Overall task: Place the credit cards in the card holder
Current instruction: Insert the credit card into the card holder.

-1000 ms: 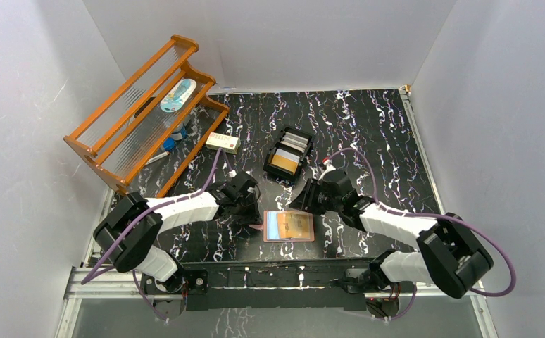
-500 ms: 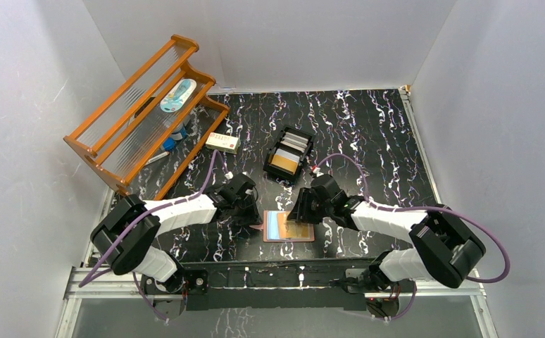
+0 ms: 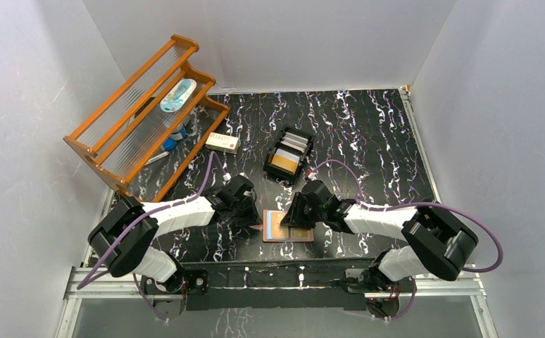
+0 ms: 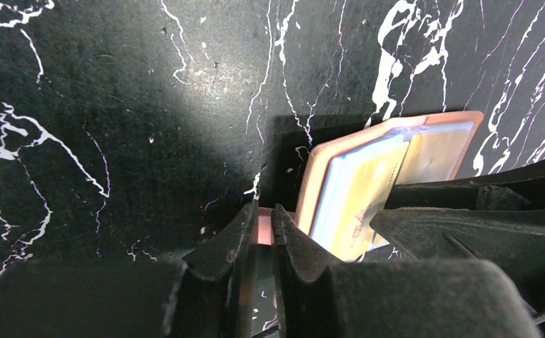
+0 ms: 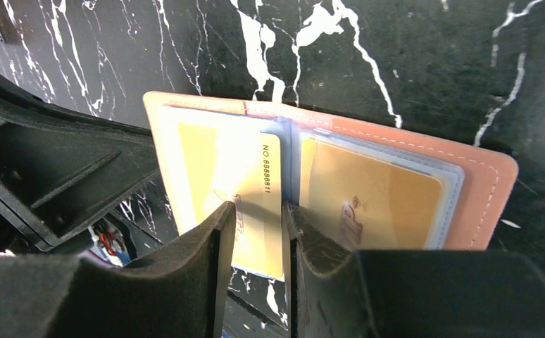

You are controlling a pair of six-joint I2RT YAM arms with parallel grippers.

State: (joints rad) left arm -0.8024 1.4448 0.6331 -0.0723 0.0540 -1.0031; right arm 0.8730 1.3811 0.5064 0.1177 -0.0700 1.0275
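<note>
On the marbled table (image 3: 375,141), the largest thing that could go wrong is the whole card holder (image 3: 278,229) sliding or folding shut. It lies open near the arms' bases. Only the left gripper (image 4: 262,211) anchors it, jaws closed hard on the salmon snap tab (image 4: 262,236) at its left edge. If the right gripper (image 5: 257,211) pushes sideways harder than that pinch can resist, we judge the tab could slip free. The holder would then skate over the slick surface.

Next down are the clear sleeves (image 5: 294,137). The gold card (image 5: 245,169) lies over the left page, its numbered edge along the spine. Should a corner catch a sleeve's lip instead of entering the opening, the plastic could buckle, or the card could ride on top unsleeved.

Smallest is the card itself, which could twist or pop out if it is pressed at an angle.

The right fingers (image 5: 210,253) stand narrowly apart over the near part of that card, which shows in the gap between them. We cannot tell whether they clamp it or only bear on it. A second gold card (image 5: 368,190) sits sleeved on the right page, just beside the right-hand finger. More cards wait in the black tray (image 3: 268,171), well apart from both grippers.
</note>
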